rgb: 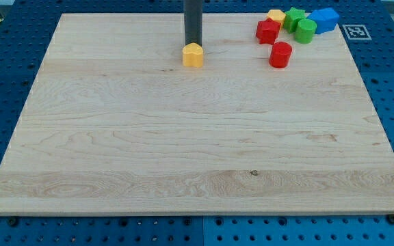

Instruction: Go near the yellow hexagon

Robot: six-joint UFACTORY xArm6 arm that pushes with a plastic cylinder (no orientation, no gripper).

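- Camera view shows the yellow heart on the wooden board, near the view's top, left of the other blocks.
- We carry no jaws; our tip sits just behind the heart, apparently touching it.
- Well to the view's right: red cylinder, red block, green cylinder, green block, yellow block, blue block.

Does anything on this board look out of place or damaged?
Nothing looks damaged or spilled. One yellow block sits alone near the view's top centre, with my tip right behind it, while the other blocks cluster at the top right of the wooden board.
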